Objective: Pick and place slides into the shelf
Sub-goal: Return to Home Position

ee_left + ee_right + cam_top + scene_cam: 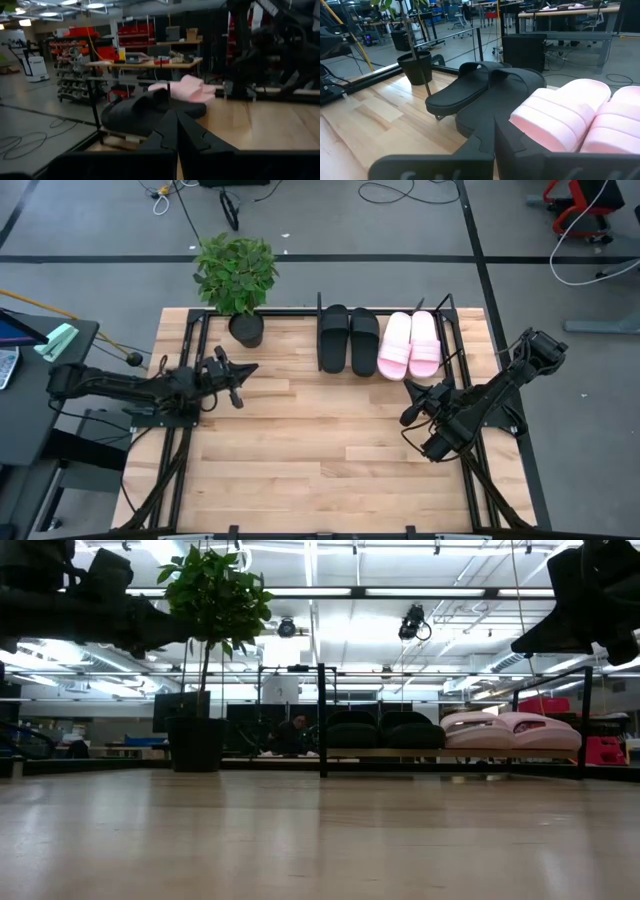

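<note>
Right gripper (410, 405) hangs near the shelved slides (365, 340).

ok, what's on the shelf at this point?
The shelf holds two black slides and two pink slides, side by side, black ones nearer the plant. Its rods beneath them are covered, so how they rest cannot be seen.
</note>
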